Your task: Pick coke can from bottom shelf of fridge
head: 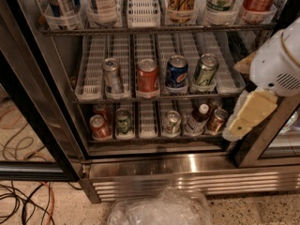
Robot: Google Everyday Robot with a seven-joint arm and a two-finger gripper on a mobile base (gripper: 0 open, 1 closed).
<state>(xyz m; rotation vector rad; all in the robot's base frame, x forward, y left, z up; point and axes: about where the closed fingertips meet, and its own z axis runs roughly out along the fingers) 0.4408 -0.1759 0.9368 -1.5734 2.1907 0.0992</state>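
1. The claw (247,117) hangs at the right edge of the view, below the arm's white rounded housing (276,64). It is outside the fridge (187,167), in front of the right door post (262,142).
2. The claw is open. It stands apart from every can, and its pale tip is level with the right end of the bottom shelf (148,120).
3. The coke can (99,127) stands upright at the front of the leftmost lane of the bottom shelf, well apart from the claw, on the far side of the rack from it.
4. A second red can (101,110) stands just behind the coke can in the same lane.
5. To the right along the bottom shelf stand a green can (123,121), a bare white lane, a silver can (171,122), a small bottle (196,119) and a copper-brown can (217,120). The copper-brown can is the one nearest the claw.
6. The rack above carries four upright cans: a silver-grey one (112,75), an orange-red can (148,75), a blue can (176,71) and a green-and-silver can (205,69). Its front rail runs just above the tops of the bottom-shelf cans.
7. The fridge's left inner wall is close beside the coke can. The black door frame (28,125) slants outward to the left.
8. Below the shelf runs the ribbed steel base. On the floor in front of it lies a crumpled clear plastic bag (159,211), with cables (23,200) to the left.
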